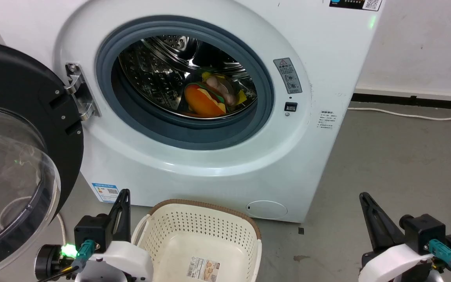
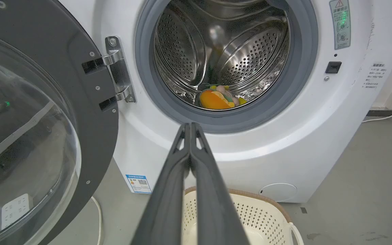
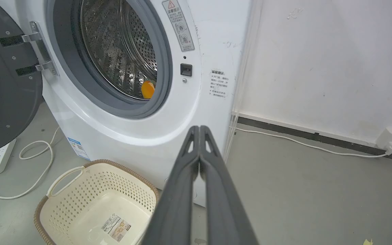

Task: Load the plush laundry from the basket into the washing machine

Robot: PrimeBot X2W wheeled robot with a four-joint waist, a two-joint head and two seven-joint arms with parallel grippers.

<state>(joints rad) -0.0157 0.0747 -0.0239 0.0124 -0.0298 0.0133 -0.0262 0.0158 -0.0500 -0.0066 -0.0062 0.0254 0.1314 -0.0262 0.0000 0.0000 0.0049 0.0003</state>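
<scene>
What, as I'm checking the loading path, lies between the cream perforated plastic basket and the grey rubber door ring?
Just the white washing machine's bare front panel, shown in the head view.

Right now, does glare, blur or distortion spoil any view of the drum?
Head view: sharp, the orange-and-green plush laundry clear inside the shiny perforated steel drum. Left wrist view: drum reflections bright, wide-angle bowing. Right wrist view: the white washing machine edge leans; plush mostly hidden.

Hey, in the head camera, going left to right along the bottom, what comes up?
First the open door, then left hand, basket, right hand.
</scene>
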